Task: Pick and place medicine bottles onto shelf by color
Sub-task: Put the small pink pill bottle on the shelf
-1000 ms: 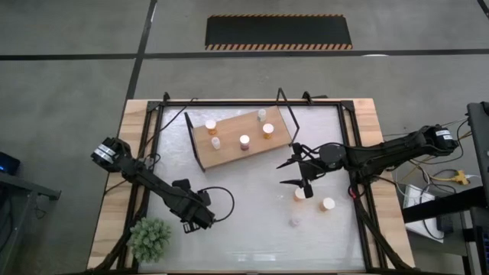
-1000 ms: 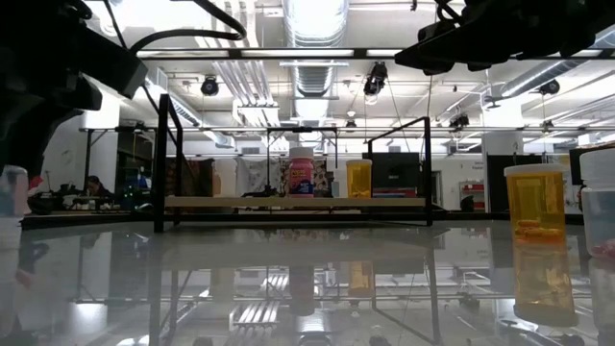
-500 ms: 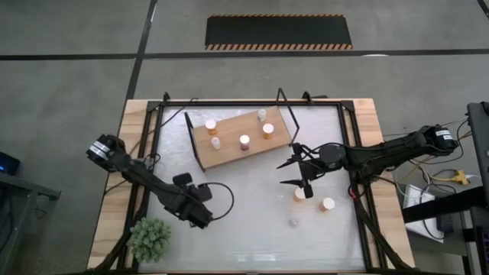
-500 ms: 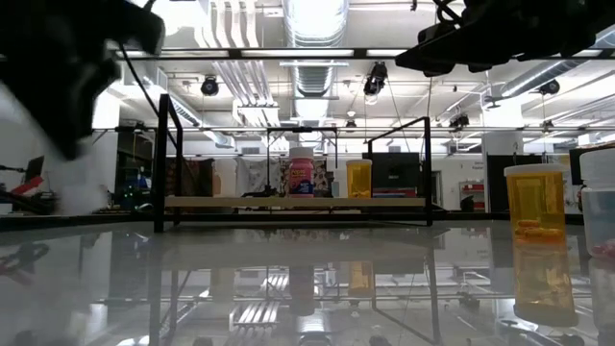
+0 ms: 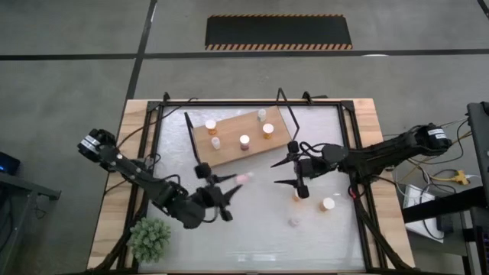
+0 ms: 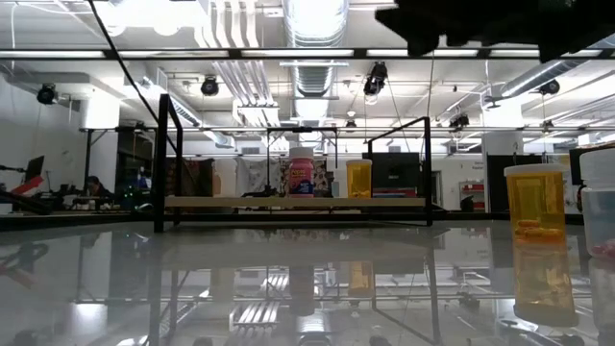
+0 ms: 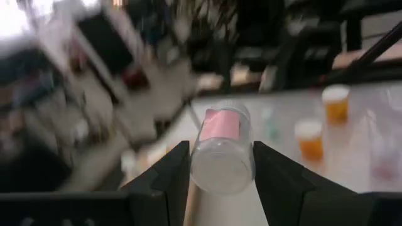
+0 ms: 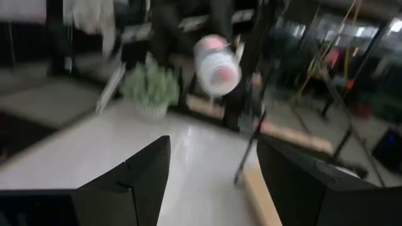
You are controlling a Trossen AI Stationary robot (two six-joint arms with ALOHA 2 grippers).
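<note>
- Two arms up over the desk (image 5: 252,229), we reckon.
- Left jaws (image 5: 229,189) clamp a clear, pink-labelled bottle (image 7: 221,145).
- Right jaws (image 5: 287,173) gape empty beside the shelf (image 5: 229,149).

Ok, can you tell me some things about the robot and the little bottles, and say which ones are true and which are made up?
1. The left gripper is holding a clear bottle with a pink label. True.
2. The right gripper is holding an orange bottle. False: its fingers are open with nothing between them.
3. Five bottles stand on the wooden shelf. True in the high view, with one at its far edge.
4. The little green plant sits on the shelf. False: it sits at the table's near left corner, away from the shelf.
5. Some bottles are still on the table near the right gripper. True.
</note>
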